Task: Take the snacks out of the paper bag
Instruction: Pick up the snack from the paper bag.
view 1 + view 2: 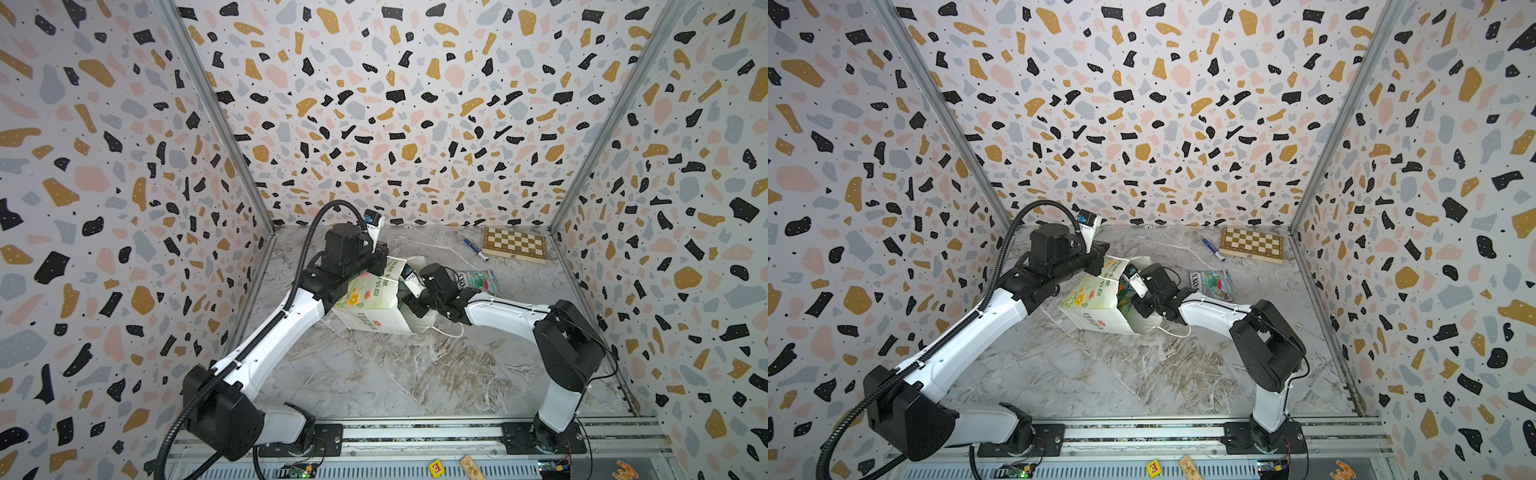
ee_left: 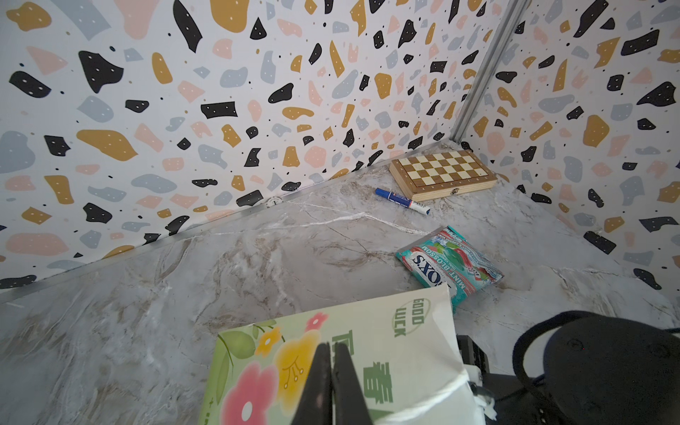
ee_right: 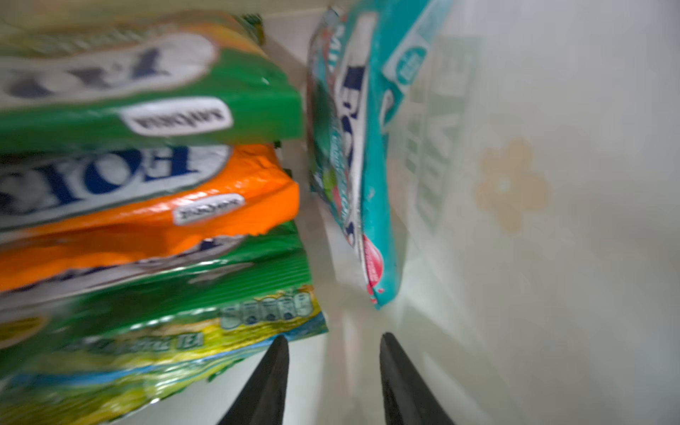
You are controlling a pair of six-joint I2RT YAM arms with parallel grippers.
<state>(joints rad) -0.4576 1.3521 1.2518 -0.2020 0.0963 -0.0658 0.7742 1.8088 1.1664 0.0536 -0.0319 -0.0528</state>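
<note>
The white paper bag [image 1: 365, 301] [image 1: 1092, 299] lies on its side mid-table with its mouth to the right. My left gripper [image 2: 331, 349] is shut at the bag's upper rim [image 1: 384, 266], close to a cord handle [image 2: 441, 393], and that side is held up. My right gripper [image 3: 332, 336] is inside the bag, open, with nothing between its fingers. Beside it lie stacked snacks: a green pouch [image 3: 147, 92], an orange one [image 3: 165, 206] and a green-yellow one [image 3: 165, 312]. A teal pouch [image 3: 368, 147] stands on edge against the bag's wall [image 3: 552, 220]. Another teal-red pouch [image 1: 478, 278] [image 2: 449, 263] lies on the table outside.
A wooden chessboard [image 1: 515, 244] sits in the far right corner with a blue marker [image 1: 476, 248] beside it. Patterned walls close in three sides. A loose cord handle [image 1: 449, 332] trails from the bag's mouth. Small items, among them a yellow block [image 1: 436, 468], lie on the front rail.
</note>
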